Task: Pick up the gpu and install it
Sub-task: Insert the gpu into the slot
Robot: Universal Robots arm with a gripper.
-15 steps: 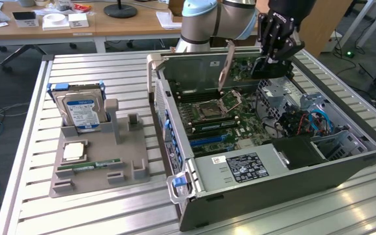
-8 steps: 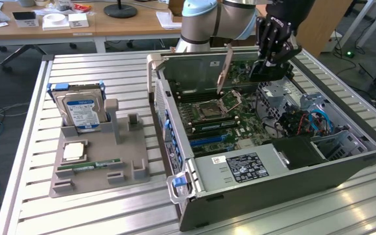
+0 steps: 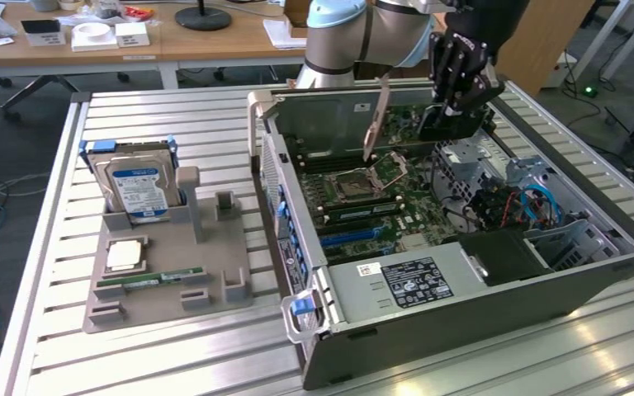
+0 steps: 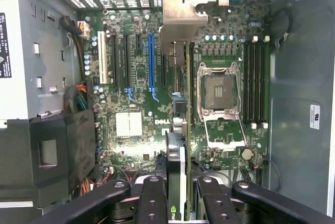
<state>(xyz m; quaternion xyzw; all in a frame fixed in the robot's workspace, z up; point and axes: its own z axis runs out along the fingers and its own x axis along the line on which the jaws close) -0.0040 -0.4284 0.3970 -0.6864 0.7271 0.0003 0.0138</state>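
Wrist view looks down into the open computer case [image 4: 298,77], where the hand [image 4: 180,185] is clamped on the gpu [image 4: 178,150]. Black fingers [image 4: 152,198] press against both faces of the card, which is seen edge-on. A small green logo [image 4: 174,214] sits on the card between the fingers, its letters too small to read. The card's silver end bracket [image 4: 180,17] points toward the slotted rear wall of the case. Below it lies the green motherboard [image 4: 136,77], with "DELL" printed in white near its middle. The card lines up between the blue slot [image 4: 151,62] and the open CPU socket [image 4: 220,90]. Whether its lower edge touches a slot cannot be told.

Seen from the exterior view, the hand [image 3: 451,111] hangs over the far side of the case [image 3: 461,322]. It holds the gpu [image 3: 405,125] upright above the motherboard [image 3: 405,194], bracket end toward the exterior view's left. The power supply [image 3: 405,285] in the near part of the case carries a black-and-white label whose print is unreadable. On the slatted table [image 3: 185,115], toward the exterior view's left of the case, a grey tray [image 3: 163,305] holds a hard drive [image 3: 135,186]. The drive stands upright and has a blue label, its wording not legible. A narrow green RAM stick [image 3: 149,280] stands on its long edge on the same tray.
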